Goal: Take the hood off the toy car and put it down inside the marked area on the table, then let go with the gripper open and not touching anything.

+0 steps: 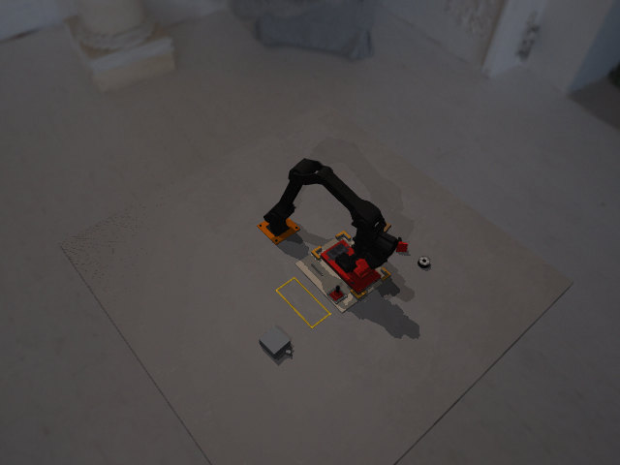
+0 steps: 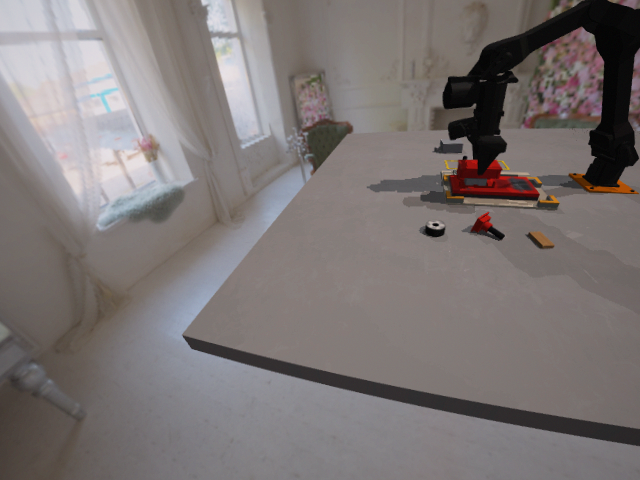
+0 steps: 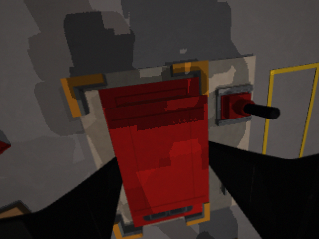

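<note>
wheel (image 2: 434,227) near toy car | red peg (image 2: 485,224) lying beside it | wood block (image 2: 540,239) farther right | grey box (image 1: 274,341) apart | window (image 2: 62,103), curtains, chair (image 2: 325,138)
</note>
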`<state>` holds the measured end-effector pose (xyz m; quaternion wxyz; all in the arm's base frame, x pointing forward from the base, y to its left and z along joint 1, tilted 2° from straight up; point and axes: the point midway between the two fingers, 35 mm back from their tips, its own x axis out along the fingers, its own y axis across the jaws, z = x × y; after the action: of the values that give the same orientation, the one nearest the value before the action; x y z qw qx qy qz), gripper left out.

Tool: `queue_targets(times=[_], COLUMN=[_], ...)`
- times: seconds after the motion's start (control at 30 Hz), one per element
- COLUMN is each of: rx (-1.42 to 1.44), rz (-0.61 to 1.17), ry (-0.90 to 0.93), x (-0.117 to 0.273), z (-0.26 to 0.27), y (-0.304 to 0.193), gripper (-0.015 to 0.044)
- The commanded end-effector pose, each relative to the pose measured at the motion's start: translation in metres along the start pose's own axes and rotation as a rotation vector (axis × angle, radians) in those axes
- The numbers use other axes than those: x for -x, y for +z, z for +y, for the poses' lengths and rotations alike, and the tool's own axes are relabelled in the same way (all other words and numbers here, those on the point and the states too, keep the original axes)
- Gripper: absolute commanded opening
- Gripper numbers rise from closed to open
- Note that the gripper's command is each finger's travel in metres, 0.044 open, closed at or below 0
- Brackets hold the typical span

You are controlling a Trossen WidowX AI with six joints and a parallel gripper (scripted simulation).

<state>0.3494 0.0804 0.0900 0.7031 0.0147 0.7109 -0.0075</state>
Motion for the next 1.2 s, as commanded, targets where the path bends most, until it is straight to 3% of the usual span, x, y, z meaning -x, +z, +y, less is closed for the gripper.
queue_targets(times=[0.0,0.4,1.17], rx=[0.001,0.001,-0.001], rz=[-0.013,-0.013,-0.02], ry=[0.003,0.003,-0.006], x=[0.009,0.046,0.043], z=[0.001,0.0,-0.084], y=[0.002,0.002,0.004], gripper=[0.0,0.0,0.0])
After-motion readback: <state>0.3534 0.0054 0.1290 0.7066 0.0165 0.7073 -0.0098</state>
